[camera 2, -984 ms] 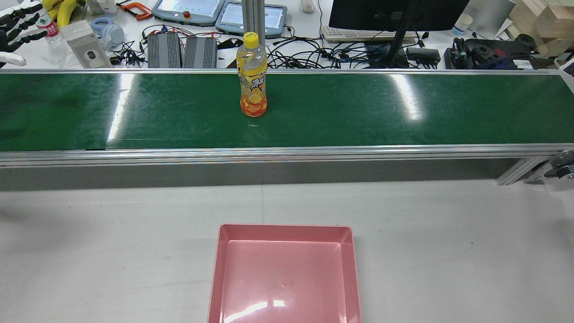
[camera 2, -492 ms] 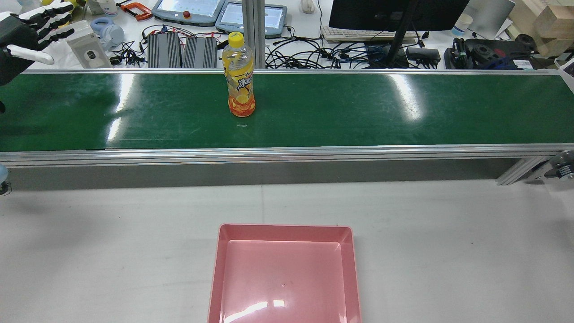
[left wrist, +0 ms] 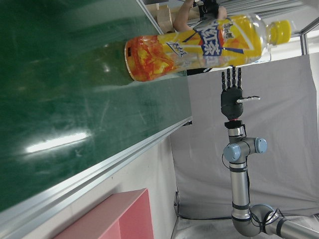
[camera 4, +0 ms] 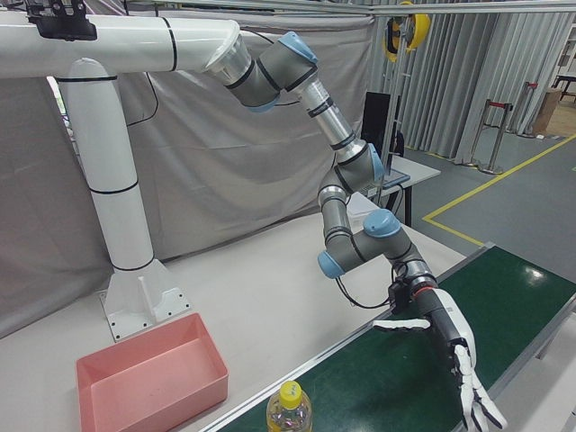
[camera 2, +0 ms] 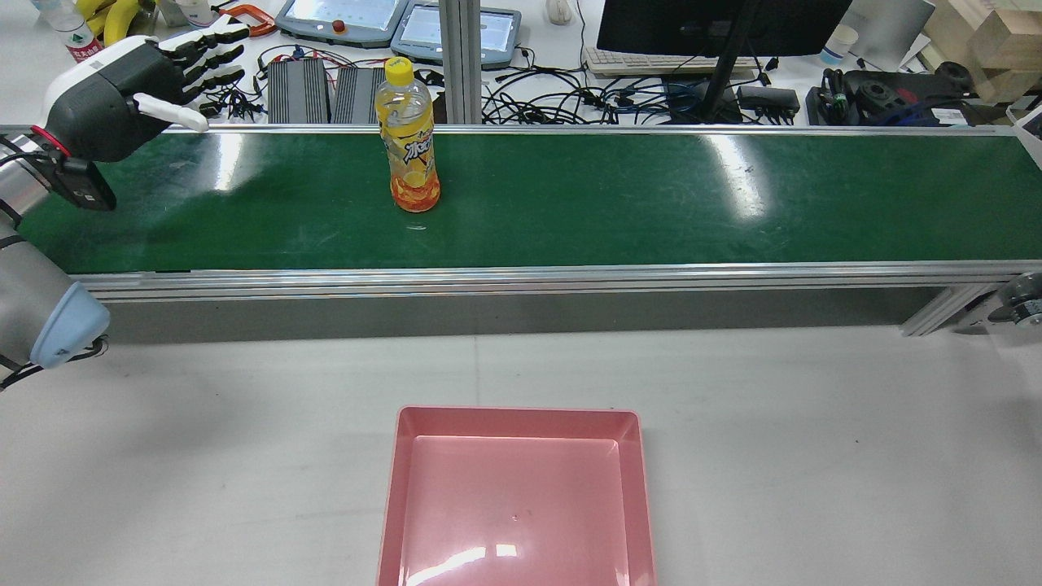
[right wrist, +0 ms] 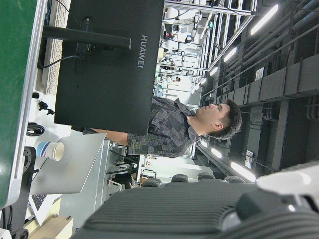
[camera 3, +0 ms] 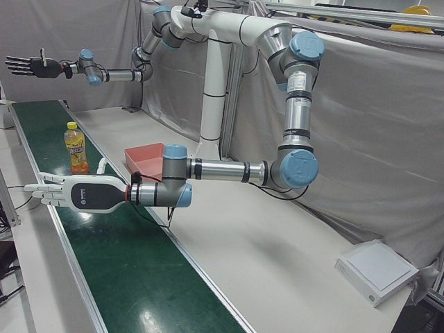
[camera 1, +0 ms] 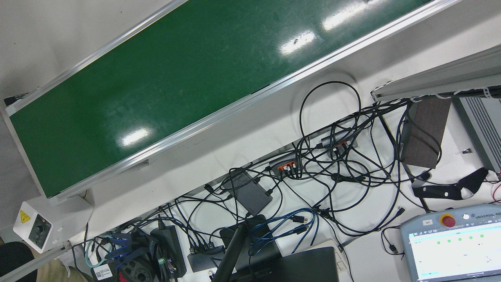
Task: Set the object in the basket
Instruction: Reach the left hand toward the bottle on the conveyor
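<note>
An orange-drink bottle (camera 2: pixel 407 138) with a yellow cap stands upright on the green conveyor belt (camera 2: pixel 651 203). My left hand (camera 2: pixel 138 77) hovers over the belt's far edge, well to the left of the bottle, open with fingers spread and nothing in it. In the left-front view the left hand (camera 3: pixel 76 194) is level above the belt, short of the bottle (camera 3: pixel 76 148). My right hand (camera 3: pixel 31 67) is held high far down the belt, open and empty. The left hand view shows the bottle (left wrist: pixel 199 50) with the right hand (left wrist: pixel 232 94) beyond it. The pink basket (camera 2: pixel 517 422) lies empty on the white table.
Behind the belt a desk holds cables (camera 2: pixel 570 102), a monitor (camera 2: pixel 716 24), teach pendants (camera 2: pixel 342 20) and power units (camera 2: pixel 330 94). The left arm's elbow (camera 2: pixel 57 325) is raised above the white table. A person (right wrist: pixel 174 129) stands behind the monitor.
The bottle has travelled left along the belt. My left hand has come in from the left edge, rightward toward the bottle, still open.
</note>
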